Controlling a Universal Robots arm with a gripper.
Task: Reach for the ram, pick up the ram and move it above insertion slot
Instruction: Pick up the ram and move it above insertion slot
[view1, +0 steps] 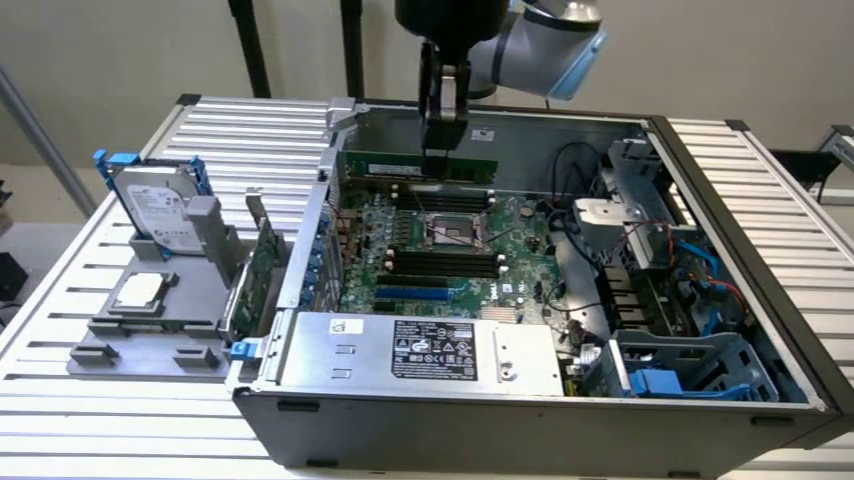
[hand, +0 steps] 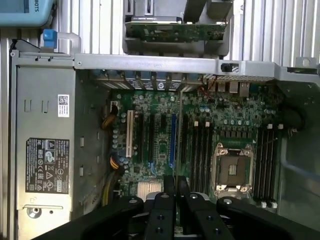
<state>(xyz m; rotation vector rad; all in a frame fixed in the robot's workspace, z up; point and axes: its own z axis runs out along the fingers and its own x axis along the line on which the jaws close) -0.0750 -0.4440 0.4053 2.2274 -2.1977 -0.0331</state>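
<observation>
Gripper (view1: 437, 150) pinching the ram (view1: 416, 165) — high above the motherboard (view1: 441, 250)

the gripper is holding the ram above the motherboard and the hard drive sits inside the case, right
Not quite. The gripper does hold the ram above the motherboard, but the exterior view shows the hard drive standing in a grey holder outside the case.

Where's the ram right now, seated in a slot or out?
Out. The ram hangs on edge from the tool, lifted clear of the motherboard, above the slots near the CPU socket.
</observation>
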